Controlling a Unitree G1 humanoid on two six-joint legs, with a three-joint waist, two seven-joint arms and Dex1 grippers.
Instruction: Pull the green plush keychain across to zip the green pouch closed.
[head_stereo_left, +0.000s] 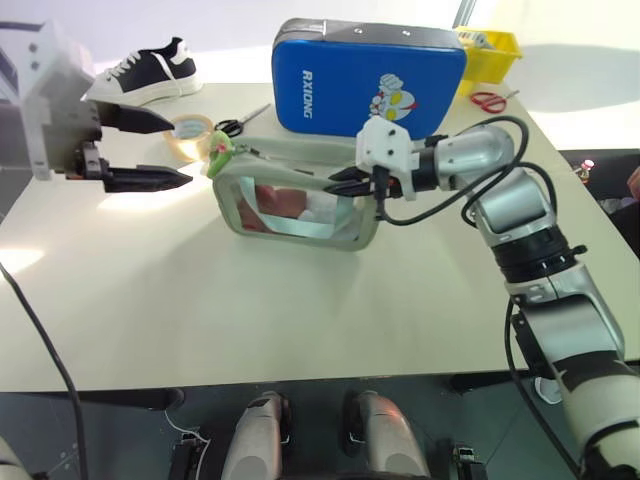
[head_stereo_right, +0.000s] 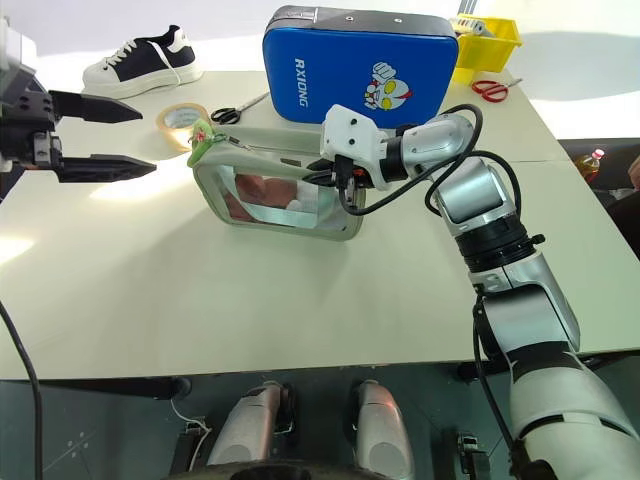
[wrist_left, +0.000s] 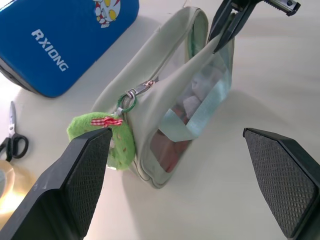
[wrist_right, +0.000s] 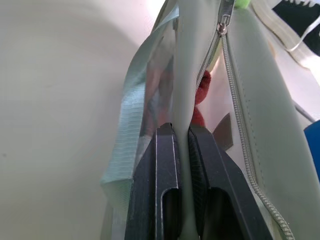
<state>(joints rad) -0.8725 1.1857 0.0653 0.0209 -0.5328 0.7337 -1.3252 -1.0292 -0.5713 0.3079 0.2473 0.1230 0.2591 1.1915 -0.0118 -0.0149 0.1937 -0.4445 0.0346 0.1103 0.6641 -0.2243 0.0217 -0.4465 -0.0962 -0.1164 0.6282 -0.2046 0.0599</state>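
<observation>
The pale green pouch (head_stereo_left: 300, 208) stands on its long edge in the middle of the table, clear window toward me, with its top zipper gaping. The lime green plush keychain (head_stereo_left: 219, 156) hangs from the zipper pull at the pouch's left end, and it also shows as the green plush keychain (wrist_left: 107, 142) in the left wrist view. My right gripper (head_stereo_left: 342, 181) is shut on the fabric edge at the pouch's right end; the right wrist view has the cloth pinched between the fingers (wrist_right: 162, 165). My left gripper (head_stereo_left: 180, 150) is open, just left of the keychain and apart from it.
A large blue hard case (head_stereo_left: 370, 80) stands right behind the pouch. A tape roll (head_stereo_left: 190, 128) and black scissors (head_stereo_left: 240, 122) lie behind the keychain. A sneaker (head_stereo_left: 150, 72) sits at the back left, a yellow bin (head_stereo_left: 492, 48) and red scissors (head_stereo_left: 490, 100) at the back right.
</observation>
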